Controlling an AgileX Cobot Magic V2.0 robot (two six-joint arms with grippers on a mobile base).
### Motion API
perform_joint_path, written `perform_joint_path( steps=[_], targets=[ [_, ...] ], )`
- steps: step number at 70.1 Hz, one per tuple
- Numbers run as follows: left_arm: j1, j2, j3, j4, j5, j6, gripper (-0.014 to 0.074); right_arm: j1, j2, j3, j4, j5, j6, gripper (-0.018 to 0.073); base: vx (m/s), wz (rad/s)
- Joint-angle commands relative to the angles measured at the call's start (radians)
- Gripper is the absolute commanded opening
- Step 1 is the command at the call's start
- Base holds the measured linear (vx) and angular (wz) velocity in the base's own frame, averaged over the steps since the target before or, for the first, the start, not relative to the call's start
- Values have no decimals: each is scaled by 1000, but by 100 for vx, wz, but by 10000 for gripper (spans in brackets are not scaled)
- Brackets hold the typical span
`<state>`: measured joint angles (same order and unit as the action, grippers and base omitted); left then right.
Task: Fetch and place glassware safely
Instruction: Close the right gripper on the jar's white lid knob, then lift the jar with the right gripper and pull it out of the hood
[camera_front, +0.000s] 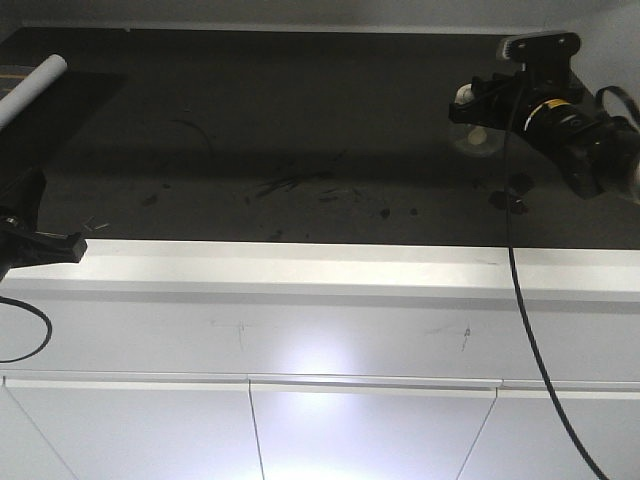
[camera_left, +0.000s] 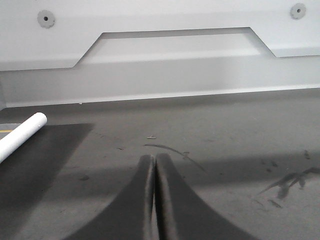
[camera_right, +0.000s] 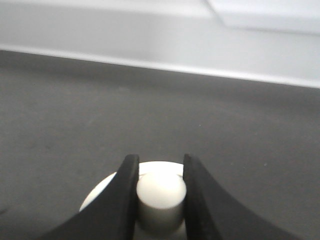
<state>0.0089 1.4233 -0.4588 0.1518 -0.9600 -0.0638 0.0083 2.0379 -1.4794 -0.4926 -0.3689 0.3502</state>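
Far left: a white tube (camera_front: 35, 85) lies slanted on the dark countertop (camera_front: 300, 130), its round end pointing inward.

Left gripper (camera_left: 154, 159): the fingers are pressed together with nothing between them. It is low over the counter, near the front-left edge. The tube is to its left and well apart.

Centre: dark scuff marks (camera_front: 295, 182) streak the counter. The white cabinet front (camera_front: 300, 330) is below, with a bright glare patch on it.

Right, towards the back of the counter: right gripper (camera_right: 160, 165) is clamped on the cream-white knob (camera_right: 161, 192) of the jar's lid (camera_right: 100, 192), with one black finger on each side and both touching. In the front view the jar (camera_front: 475, 135) shows under the gripper as a pale, squat shape (glass body hard to make out against the dark top). I cannot tell whether it rests on the counter or hangs just above it.

A black cable (camera_front: 525, 330) hangs from the right arm down across the cabinet front.
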Motion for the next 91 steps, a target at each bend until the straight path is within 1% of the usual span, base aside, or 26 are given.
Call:
perform_joint_path(
  steps=[1,16,31,40,45,52,61,66,72,76,78,85,91],
  targets=[
    [-5,-32,-19,-15,-69,-8,-7,-1,-139,49,-17,-100,10,-3,0,0],
    [-5,-33,-19,-15,-75,-9,-7,-1,-339,270,-17,-119,10,-3,0,0],
    [-5,-34,-19,-12,-85,-11,-7,-1,-592,494,-16,-115,6,-3,0,0],
    [-5,-45,-19,-12,-89,-56,-7,-1,-741,604,-12,-94,6,-3,0,0],
    [-5,-65,-19,0,-88,-61,-7,-2,-813,654,-12,-63,6,-3,0,0],
    [-5,-102,-19,47,-57,-58,-7,-2,-912,723,-12,-30,6,-3,0,0],
    [-5,-163,-19,137,38,-70,-7,-2,-1011,806,-12,-27,10,-3,0,0],
    [-5,-202,-19,179,99,-115,-7,-2,-1064,859,-12,-27,14,-3,0,0],
    [-5,-252,-19,211,155,-199,-7,-2,-1120,917,-8,-25,29,-3,0,0],
    [-5,-285,-19,245,175,-247,-7,-2,-1153,951,-11,-33,41,-3,0,0],
    [-5,-296,-19,262,180,-258,-7,-1,-1169,968,-17,-40,44,-3,0,0],
    [-5,-345,-19,371,196,-323,-7,-1,-1219,1025,-53,-72,103,-3,0,0],
    [-5,-375,-19,457,198,-394,-7,-1,-1244,1058,-131,-86,184,-3,0,0]
  ],
)
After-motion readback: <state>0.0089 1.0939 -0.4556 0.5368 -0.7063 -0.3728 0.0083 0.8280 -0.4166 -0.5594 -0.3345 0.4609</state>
